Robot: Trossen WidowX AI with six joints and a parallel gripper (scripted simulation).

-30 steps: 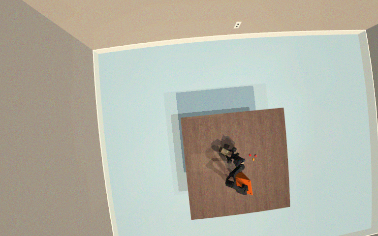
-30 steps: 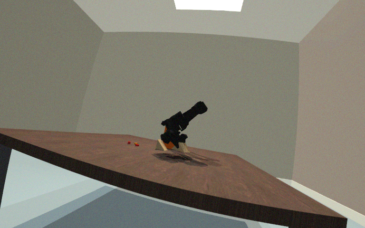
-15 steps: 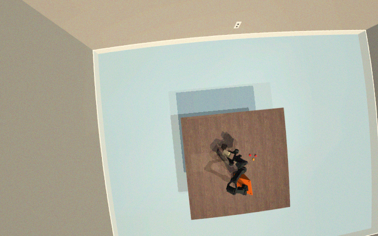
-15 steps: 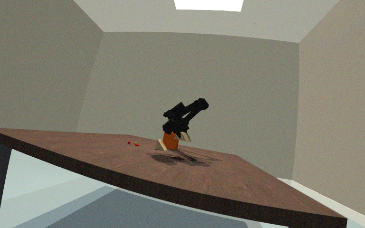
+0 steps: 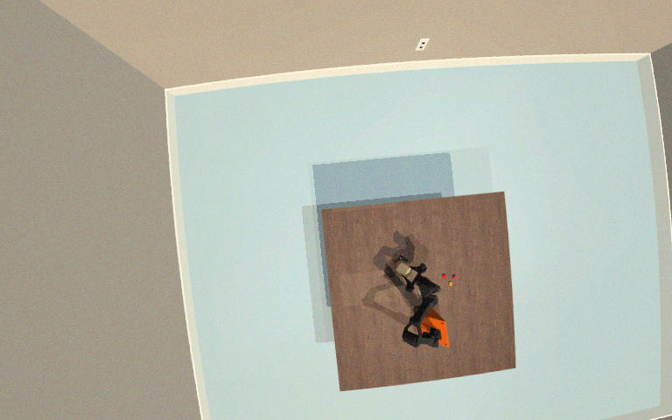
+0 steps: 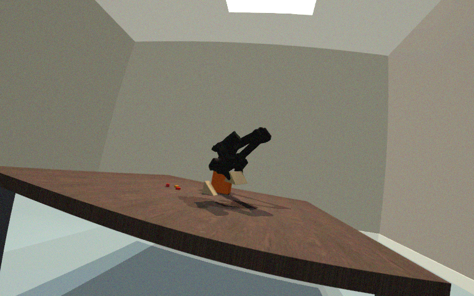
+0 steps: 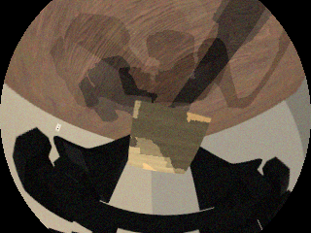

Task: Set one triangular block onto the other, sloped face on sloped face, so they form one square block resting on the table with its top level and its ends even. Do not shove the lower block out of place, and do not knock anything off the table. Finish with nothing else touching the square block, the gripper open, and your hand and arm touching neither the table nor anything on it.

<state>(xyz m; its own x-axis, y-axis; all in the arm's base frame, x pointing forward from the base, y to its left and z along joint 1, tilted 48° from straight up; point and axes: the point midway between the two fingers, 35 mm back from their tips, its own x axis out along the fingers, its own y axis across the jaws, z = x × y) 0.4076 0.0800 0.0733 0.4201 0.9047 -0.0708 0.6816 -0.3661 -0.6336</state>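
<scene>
My gripper (image 5: 406, 271) (image 7: 161, 142) is shut on a pale wooden triangular block (image 5: 403, 268) (image 6: 238, 177) (image 7: 167, 131). The held block is raised above the table, with its shadow apart from it on the wood in the exterior view. In the wrist view it sits between both fingers. The other triangular block (image 6: 210, 189) stands on the table, left of and lower than the held one in the exterior view, with its sloped side falling to the right. The arm hides nearly all of it in the top view, and it does not show in the wrist view.
Two small red pieces (image 5: 444, 276) (image 6: 167, 185) and a small orange piece (image 5: 450, 283) (image 6: 176, 186) lie on the brown table (image 5: 475, 227) (image 6: 104, 195), right of the arm in the top view. The orange base (image 5: 444, 338) (image 6: 222, 185) stands just behind the standing block in the exterior view.
</scene>
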